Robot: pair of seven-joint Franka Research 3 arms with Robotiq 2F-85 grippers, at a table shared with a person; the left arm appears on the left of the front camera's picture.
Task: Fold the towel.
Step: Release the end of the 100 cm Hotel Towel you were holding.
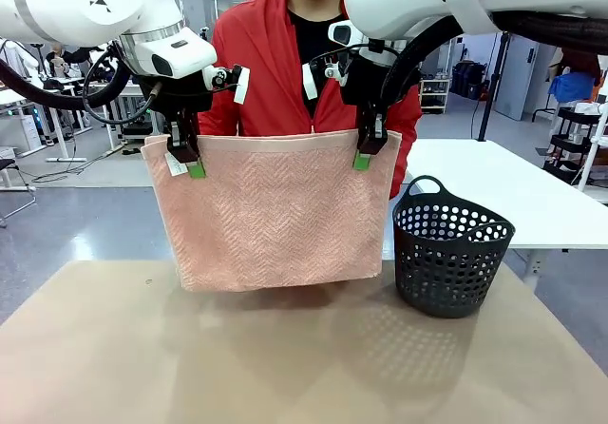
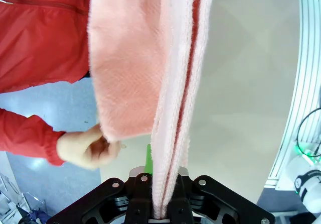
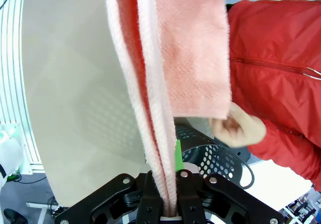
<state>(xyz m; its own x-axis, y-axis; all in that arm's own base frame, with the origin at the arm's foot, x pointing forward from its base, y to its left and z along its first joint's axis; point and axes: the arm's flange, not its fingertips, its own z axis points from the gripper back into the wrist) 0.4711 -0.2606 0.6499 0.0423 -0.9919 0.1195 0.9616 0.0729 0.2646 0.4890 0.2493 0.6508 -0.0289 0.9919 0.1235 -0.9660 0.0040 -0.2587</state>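
The salmon-pink towel (image 1: 271,210) hangs flat above the tan table (image 1: 285,367), its lower edge just over the surface. My left gripper (image 1: 190,158) is shut on its upper left corner and my right gripper (image 1: 366,153) is shut on its upper right corner. In the left wrist view the towel (image 2: 130,58) runs up from between my left gripper's (image 2: 163,184) jaws, and a person's hand (image 2: 88,146) pinches the corner of a far layer. The right wrist view has the towel (image 3: 195,48) clamped in my right gripper (image 3: 168,184), with the person's other hand (image 3: 235,126) on the far layer's corner.
A dark perforated basket (image 1: 448,248) stands on the table to the right of the towel, also seen as the basket (image 3: 210,156) under the right wrist. The person in a red jacket (image 1: 266,72) stands right behind the towel. A white table (image 1: 503,191) lies beyond.
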